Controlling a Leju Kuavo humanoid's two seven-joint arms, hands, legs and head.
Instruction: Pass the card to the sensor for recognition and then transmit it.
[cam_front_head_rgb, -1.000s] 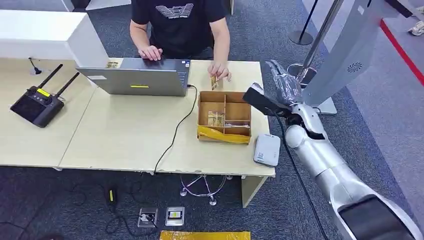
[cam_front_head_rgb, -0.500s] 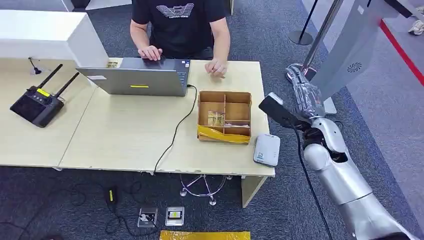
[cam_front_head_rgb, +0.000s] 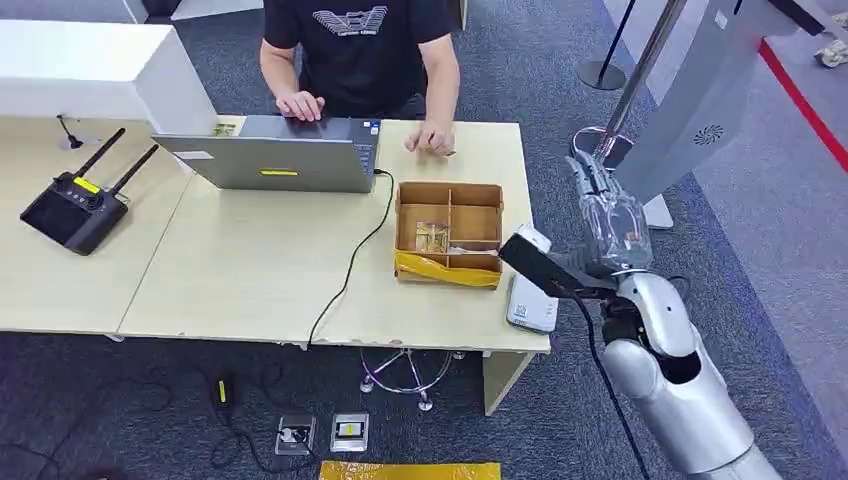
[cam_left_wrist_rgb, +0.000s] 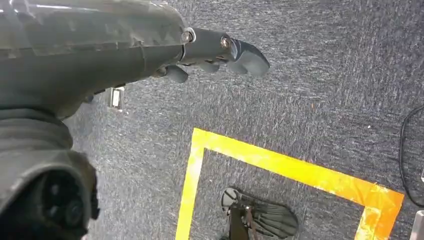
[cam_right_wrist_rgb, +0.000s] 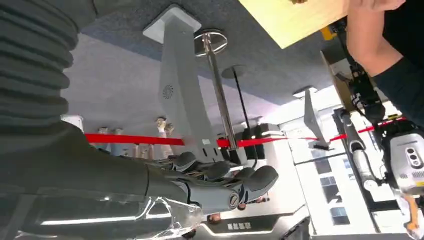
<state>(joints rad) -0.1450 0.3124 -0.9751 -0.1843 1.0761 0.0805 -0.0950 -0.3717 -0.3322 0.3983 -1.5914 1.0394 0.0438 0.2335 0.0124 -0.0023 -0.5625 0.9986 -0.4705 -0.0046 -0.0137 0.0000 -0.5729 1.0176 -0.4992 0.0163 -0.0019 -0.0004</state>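
Standing off the bench's (cam_front_head_rgb: 250, 270) right edge at about 3 o'clock from the divided box (cam_front_head_rgb: 449, 232), the right hand (cam_front_head_rgb: 608, 212) is raised beside the white sensor (cam_front_head_rgb: 533, 299), fingers (cam_right_wrist_rgb: 250, 182) open; whether a card lies in them cannot be told. Gold cards (cam_front_head_rgb: 432, 236) rest in the box, and the person's hand (cam_front_head_rgb: 433, 138) at 12 o'clock rests on the bench, seemingly ready for handover. Hanging over carpet, the left hand (cam_left_wrist_rgb: 210, 52) holds nothing, its fingers loosely apart.
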